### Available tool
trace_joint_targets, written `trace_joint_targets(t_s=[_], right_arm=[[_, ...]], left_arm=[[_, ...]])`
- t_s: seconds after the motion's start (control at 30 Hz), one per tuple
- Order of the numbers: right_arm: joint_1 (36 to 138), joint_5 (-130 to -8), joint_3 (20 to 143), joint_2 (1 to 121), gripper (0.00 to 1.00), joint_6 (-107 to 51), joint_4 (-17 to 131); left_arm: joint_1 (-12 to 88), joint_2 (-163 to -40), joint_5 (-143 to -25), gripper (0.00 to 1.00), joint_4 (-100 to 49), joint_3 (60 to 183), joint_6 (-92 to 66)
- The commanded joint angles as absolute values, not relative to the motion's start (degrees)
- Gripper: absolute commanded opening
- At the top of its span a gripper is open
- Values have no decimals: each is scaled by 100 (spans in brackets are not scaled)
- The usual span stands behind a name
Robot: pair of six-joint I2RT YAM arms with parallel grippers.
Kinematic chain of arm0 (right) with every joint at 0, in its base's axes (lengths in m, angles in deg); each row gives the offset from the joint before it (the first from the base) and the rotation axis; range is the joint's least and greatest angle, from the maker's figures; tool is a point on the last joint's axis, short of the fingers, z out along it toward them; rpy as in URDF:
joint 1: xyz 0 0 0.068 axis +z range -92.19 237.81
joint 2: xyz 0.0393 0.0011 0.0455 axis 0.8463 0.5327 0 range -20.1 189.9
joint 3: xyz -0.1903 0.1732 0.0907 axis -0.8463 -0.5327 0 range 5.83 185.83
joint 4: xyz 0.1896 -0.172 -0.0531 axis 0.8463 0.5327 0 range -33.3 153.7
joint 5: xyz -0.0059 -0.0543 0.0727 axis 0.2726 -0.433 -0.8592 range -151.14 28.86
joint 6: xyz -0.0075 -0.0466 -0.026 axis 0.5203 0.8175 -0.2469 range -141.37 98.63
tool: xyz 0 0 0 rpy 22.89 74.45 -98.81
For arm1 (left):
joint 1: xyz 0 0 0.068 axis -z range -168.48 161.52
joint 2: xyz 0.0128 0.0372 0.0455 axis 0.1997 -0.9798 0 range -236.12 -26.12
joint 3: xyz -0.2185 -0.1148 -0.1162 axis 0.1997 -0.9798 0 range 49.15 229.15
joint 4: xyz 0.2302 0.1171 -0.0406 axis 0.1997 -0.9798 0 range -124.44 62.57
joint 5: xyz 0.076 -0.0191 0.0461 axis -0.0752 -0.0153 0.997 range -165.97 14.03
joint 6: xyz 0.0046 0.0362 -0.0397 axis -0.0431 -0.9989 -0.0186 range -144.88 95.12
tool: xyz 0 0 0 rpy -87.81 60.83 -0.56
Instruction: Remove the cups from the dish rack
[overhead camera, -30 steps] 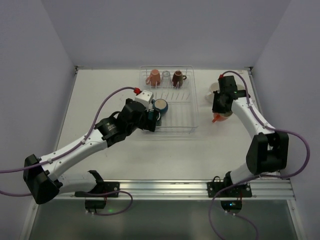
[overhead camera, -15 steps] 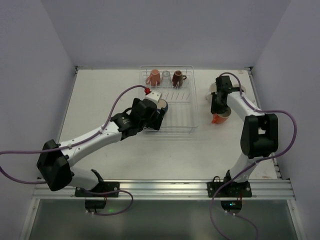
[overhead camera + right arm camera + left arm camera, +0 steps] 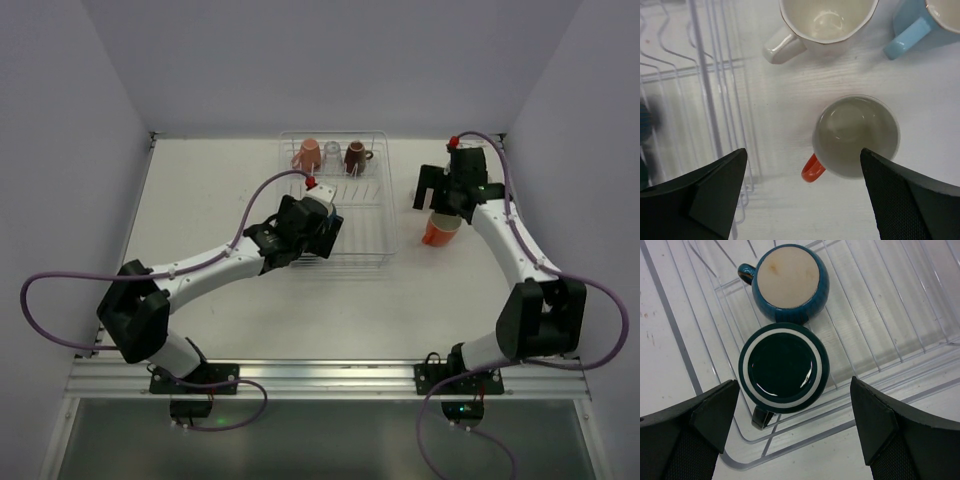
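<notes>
- The left gripper [image 3: 792, 390] is held wide open, its fingers set either side of the dark green cup [image 3: 784, 369], which is parked upside down directly beneath it in the dish rack [image 3: 880, 315]. A grasp looks to be lined up.
- Just beyond, the navy cup [image 3: 790, 282] is seen inverted too, close against the green one.
- The right gripper [image 3: 802, 155] is spread wide and empty over the orange cup [image 3: 856, 137], stood upright on the table [image 3: 790, 215] beside the rack.
- Farther out, the cream-white cup [image 3: 827, 20] and light blue cup [image 3: 925, 20] are parked upright.
- Farthest off, the salmon pink cup [image 3: 307, 155], clear glass [image 3: 331, 153] and dark brown cup [image 3: 354, 156] are not yet unloaded.
</notes>
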State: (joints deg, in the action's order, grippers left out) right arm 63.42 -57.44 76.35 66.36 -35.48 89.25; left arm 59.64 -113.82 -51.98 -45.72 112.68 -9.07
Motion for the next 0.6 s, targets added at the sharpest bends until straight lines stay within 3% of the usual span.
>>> trace_joint_targets(t_s=[0.0, 0.57], right_arm=[[6378, -6070, 7518, 5981, 98, -3666, 8597], [6721, -6203, 7333, 4995, 99, -3807, 8544]], left_arm=[[5951, -11488, -5206, 100, -4079, 11480, -1126], [5723, -11954, -4819, 100, -3807, 11481, -1117]])
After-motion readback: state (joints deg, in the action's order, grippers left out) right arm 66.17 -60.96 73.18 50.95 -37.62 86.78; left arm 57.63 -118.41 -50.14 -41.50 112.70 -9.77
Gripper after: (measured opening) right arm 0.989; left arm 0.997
